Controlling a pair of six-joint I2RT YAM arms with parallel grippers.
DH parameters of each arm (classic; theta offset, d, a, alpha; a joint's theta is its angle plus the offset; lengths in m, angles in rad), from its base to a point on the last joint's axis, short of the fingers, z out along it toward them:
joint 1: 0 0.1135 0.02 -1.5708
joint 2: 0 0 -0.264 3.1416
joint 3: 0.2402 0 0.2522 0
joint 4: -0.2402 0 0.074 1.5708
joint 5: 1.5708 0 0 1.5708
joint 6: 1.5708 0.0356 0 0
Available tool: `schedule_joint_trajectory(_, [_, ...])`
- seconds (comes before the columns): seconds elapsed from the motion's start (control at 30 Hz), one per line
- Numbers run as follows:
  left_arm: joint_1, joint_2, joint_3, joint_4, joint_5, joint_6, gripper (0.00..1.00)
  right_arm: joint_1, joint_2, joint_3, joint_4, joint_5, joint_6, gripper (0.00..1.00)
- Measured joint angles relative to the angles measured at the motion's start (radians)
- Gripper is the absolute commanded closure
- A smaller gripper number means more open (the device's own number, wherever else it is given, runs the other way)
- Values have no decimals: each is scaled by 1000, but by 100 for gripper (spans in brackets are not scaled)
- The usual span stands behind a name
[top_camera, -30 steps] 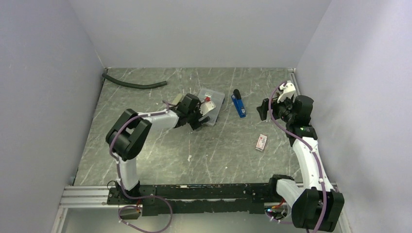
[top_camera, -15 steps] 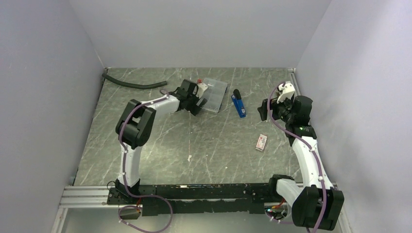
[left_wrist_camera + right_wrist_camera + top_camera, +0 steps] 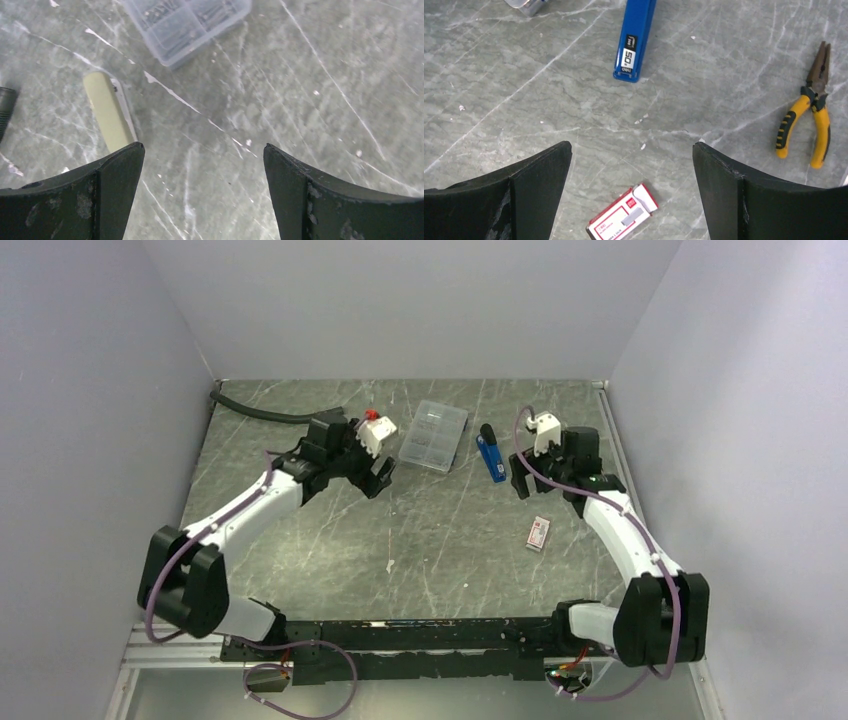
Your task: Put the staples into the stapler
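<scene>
The right gripper (image 3: 631,145) hangs over the grey marbled table (image 3: 330,540) with its two black fingers spread wide and nothing between them. In its wrist view the white, red-ended staple box (image 3: 622,220) lies flat low in the gap between the fingers, a little toward the left one; the strips inside cannot be seen. The blue stapler (image 3: 634,40) lies closed beyond the fingertips, lengthwise and pointing away, and yellow-handled pliers (image 3: 811,120) rest off to the right. From above, the right gripper (image 3: 518,480) sits just beside the stapler (image 3: 490,455), with the staple box (image 3: 538,533) apart from both, on the side toward the arm bases. Across the table, the left gripper (image 3: 378,472) is likewise wide open and holds nothing; its wrist view shows the left gripper (image 3: 202,147) above bare tabletop, with a pale cream bar (image 3: 107,110) by the left finger and a clear compartment case (image 3: 185,25) farther ahead. That case (image 3: 433,436) lies between the two grippers, left of the stapler, well apart from the staple box. A black hose (image 3: 265,412) curls at the far left corner.
</scene>
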Motion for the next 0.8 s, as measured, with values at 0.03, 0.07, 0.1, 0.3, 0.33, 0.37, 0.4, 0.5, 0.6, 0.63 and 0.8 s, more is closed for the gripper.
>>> schedule_joint_trajectory(0.03, [-1, -31, -25, 0, 20, 3, 6, 8, 15, 10, 0, 7, 2, 9])
schedule_joint_trajectory(0.07, [-1, -52, -46, 0, 35, 6, 6, 23, 45, 28, 2, 13, 7, 10])
schedule_joint_trajectory(0.1, [0, -69, -66, -1, 53, 10, 6, 39, 87, 54, 5, 17, 14, 11])
schedule_joint_trajectory(0.3, [0, -122, -128, -19, 132, 34, 6, 120, 420, 272, 50, 52, 53, 19])
schedule_joint_trajectory(0.33, [0, -133, -134, -24, 138, 38, 6, 130, 481, 319, 48, 60, 58, 20])
schedule_joint_trajectory(0.37, [0, -150, -143, -24, 145, 44, 6, 137, 540, 367, 50, 72, 63, 21])
schedule_joint_trajectory(0.4, [0, -163, -147, -27, 150, 48, 6, 142, 594, 412, 52, 84, 64, 23])
schedule_joint_trajectory(0.5, [0, -197, -154, -24, 151, 62, 6, 146, 719, 519, 50, 114, 66, 31])
schedule_joint_trajectory(0.6, [0, -209, -161, -23, 149, 68, 6, 146, 800, 590, 43, 127, 63, 42])
schedule_joint_trajectory(0.63, [0, -209, -163, -23, 148, 71, 6, 146, 816, 602, 41, 130, 62, 46])
schedule_joint_trajectory(0.8, [0, -208, -179, -21, 141, 79, 6, 148, 851, 623, 30, 147, 61, 80])
